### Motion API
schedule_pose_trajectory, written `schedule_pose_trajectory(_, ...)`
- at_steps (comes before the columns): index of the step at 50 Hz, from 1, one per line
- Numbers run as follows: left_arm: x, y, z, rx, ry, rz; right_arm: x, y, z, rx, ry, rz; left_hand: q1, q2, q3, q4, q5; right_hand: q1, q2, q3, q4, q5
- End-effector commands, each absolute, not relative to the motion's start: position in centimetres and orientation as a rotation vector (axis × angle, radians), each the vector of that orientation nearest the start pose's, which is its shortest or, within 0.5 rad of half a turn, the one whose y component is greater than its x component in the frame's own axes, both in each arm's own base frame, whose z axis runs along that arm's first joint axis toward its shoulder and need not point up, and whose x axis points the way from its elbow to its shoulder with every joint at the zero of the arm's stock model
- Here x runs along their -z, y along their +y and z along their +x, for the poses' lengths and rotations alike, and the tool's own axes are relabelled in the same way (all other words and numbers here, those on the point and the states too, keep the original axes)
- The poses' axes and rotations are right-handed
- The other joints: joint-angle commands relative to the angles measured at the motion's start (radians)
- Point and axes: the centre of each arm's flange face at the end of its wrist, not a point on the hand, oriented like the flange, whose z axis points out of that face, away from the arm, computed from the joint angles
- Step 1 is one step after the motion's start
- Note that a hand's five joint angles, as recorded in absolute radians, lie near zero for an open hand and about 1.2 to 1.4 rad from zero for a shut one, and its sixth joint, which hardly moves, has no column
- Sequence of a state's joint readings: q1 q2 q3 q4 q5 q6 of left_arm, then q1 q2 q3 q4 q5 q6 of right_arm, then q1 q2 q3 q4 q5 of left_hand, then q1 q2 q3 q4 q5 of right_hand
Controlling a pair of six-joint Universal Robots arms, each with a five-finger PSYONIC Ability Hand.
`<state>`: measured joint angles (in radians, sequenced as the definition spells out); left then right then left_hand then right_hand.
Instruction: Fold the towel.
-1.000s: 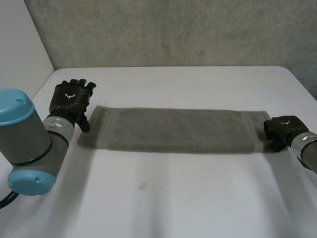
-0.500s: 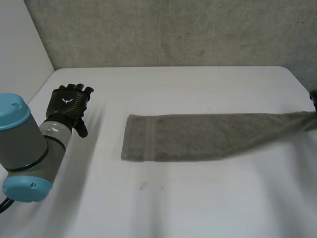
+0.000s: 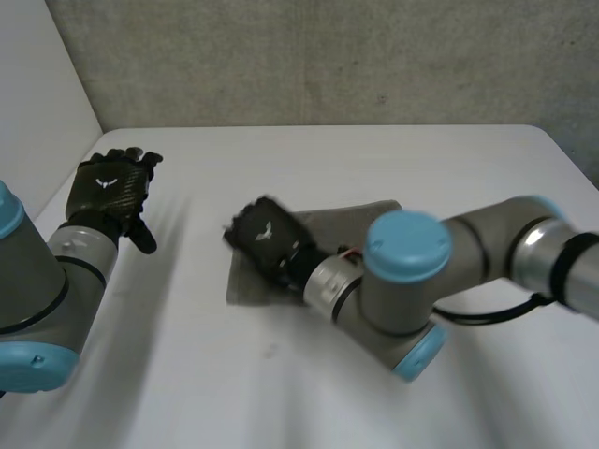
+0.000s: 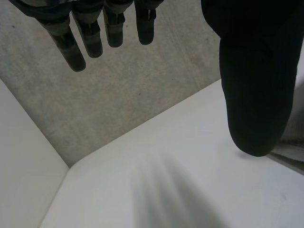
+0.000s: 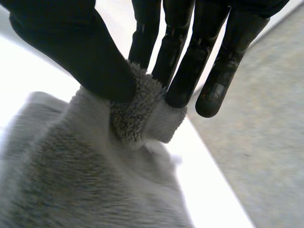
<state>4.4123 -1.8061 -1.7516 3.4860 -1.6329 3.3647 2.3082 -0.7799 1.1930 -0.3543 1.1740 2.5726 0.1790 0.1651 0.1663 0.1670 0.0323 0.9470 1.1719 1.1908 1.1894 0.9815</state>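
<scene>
Pinching an edge of the towel (image 3: 354, 219) between thumb and fingers, my right hand (image 3: 267, 234) sits at the middle of the table (image 3: 281, 393) over the bunched grey cloth, its arm (image 3: 404, 281) lying across it. My left hand (image 3: 112, 187) hangs well apart near the table's left edge, fingers straight, grasping nothing. I see open white surface in front of and behind the towel; a grey wall (image 3: 328, 56) closes the far side.

Lighting soft, even, moderately bright; white table (image 3: 374, 159) brightest, washed out beside the towel (image 5: 71, 180) in right wrist view; grey wall (image 3: 328, 56) duller; left hand (image 4: 256, 71) a dark near-silhouette in its wrist view.
</scene>
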Motion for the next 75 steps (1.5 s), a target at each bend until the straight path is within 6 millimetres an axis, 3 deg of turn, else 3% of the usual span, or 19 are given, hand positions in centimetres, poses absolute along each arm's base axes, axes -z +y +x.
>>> schedule_pose_trajectory(1,-20.7,-28.3,-22.3,2.140,2.256,0.551,-12.0,-20.7,42.5,1.765,1.449,-1.544,-0.004,0.009,0.008,0.008,-0.032,-0.772,-0.997,-1.016,-1.015,-0.981)
schedule_pose_trajectory(7,-20.9,-28.3,-23.6,2.181,2.241,0.589,-15.2,-21.7,41.2,1.861,1.542,-1.463,-0.004,0.009,0.008,0.008,-0.032,-0.772,-0.997,-1.016,-1.015,-0.981)
schedule_pose_trajectory(15,-21.2,-27.7,-27.0,2.279,2.218,0.685,-19.2,-24.9,34.8,1.867,1.826,-1.107,-0.004,0.009,0.008,0.008,-0.032,-0.772,-0.997,-1.016,-1.015,-0.981)
schedule_pose_trajectory(24,-18.7,-26.5,-30.2,2.252,2.279,0.825,-15.0,-26.9,27.4,1.663,2.206,-0.837,-0.004,0.009,0.008,0.008,-0.032,-0.772,-0.997,-1.016,-1.015,-0.981)
schedule_pose_trajectory(28,-18.4,-26.3,-30.3,2.238,2.287,0.833,-13.4,-27.3,26.0,1.624,2.278,-0.819,-0.004,0.009,0.008,0.008,-0.032,-0.439,-0.664,-0.683,-0.682,-0.648)
schedule_pose_trajectory(30,-18.3,-26.1,-30.2,2.231,2.291,0.833,-12.1,-27.8,25.2,1.616,2.322,-0.851,-0.004,0.009,0.008,0.008,-0.032,0.200,-0.025,-0.044,-0.042,-0.009)
schedule_pose_trajectory(32,-18.5,-26.0,-30.1,2.235,2.289,0.828,-12.1,-28.2,25.2,1.648,2.315,-0.885,-0.004,0.009,0.008,0.008,-0.032,0.447,0.222,0.203,0.204,0.238)
schedule_pose_trajectory(39,-19.5,-26.0,-29.4,2.256,2.267,0.797,-15.9,-30.7,26.7,1.954,2.127,-0.988,-0.004,0.009,0.008,0.008,-0.032,0.449,0.224,0.205,0.207,0.240)
schedule_pose_trajectory(41,-20.1,-26.3,-29.1,2.272,2.249,0.772,-18.3,-30.1,30.1,2.031,1.972,-1.020,-0.004,0.009,0.008,0.008,-0.032,0.449,0.224,0.205,0.207,0.240)
schedule_pose_trajectory(42,-20.1,-26.3,-29.1,2.272,2.249,0.772,-18.3,-30.1,30.1,2.032,1.971,-1.021,-0.004,0.009,0.008,0.008,-0.032,0.449,0.224,0.205,0.207,0.240)
schedule_pose_trajectory(44,-21.0,-26.4,-28.6,2.292,2.228,0.748,-19.1,-27.3,35.2,2.015,1.795,-1.095,-0.004,0.009,0.008,0.008,-0.032,0.449,0.224,0.205,0.207,0.240)
schedule_pose_trajectory(46,-21.3,-26.5,-28.4,2.300,2.218,0.734,-18.8,-25.9,37.3,1.985,1.729,-1.139,-0.004,0.009,0.008,0.008,-0.032,0.449,0.224,0.205,0.207,0.240)
schedule_pose_trajectory(50,-22.1,-27.0,-27.8,2.314,2.194,0.692,-18.3,-22.9,40.2,1.921,1.615,-1.215,-0.004,0.009,0.008,0.008,-0.032,0.449,0.224,0.205,0.207,0.240)
schedule_pose_trajectory(55,-23.6,-27.9,-26.4,2.345,2.176,0.543,-13.6,-17.5,43.1,1.681,1.516,-1.369,-0.004,0.009,0.008,0.008,-0.032,0.449,0.224,0.205,0.207,0.240)
schedule_pose_trajectory(59,-23.8,-28.1,-26.1,2.373,2.234,0.448,-12.6,-17.2,43.2,1.660,1.538,-1.376,-0.004,0.009,0.008,0.008,-0.032,0.449,0.224,0.205,0.207,0.240)
schedule_pose_trajectory(61,-23.8,-28.0,-26.0,2.370,2.262,0.432,-13.4,-17.9,42.9,1.712,1.610,-1.315,-0.004,0.009,0.008,0.008,-0.032,-0.463,-0.688,-0.707,-0.706,-0.672)
schedule_pose_trajectory(63,-23.4,-27.9,-26.1,2.351,2.310,0.425,-14.5,-18.3,42.6,1.741,1.654,-1.243,-0.004,0.009,0.008,0.008,-0.032,-0.605,-0.830,-0.849,-0.848,-0.814)
schedule_pose_trajectory(69,-22.1,-27.7,-27.7,2.321,2.399,0.514,-19.1,-22.1,39.4,1.729,1.819,-0.803,0.005,0.019,0.018,0.017,-0.023,-0.604,-0.828,-0.847,-0.846,-0.813)
schedule_pose_trajectory(75,-21.1,-27.0,-29.7,2.298,2.475,0.596,-19.8,-23.9,37.6,1.585,1.901,-0.603,0.014,0.028,0.027,0.026,-0.014,-0.624,-0.849,-0.868,-0.867,-0.833)
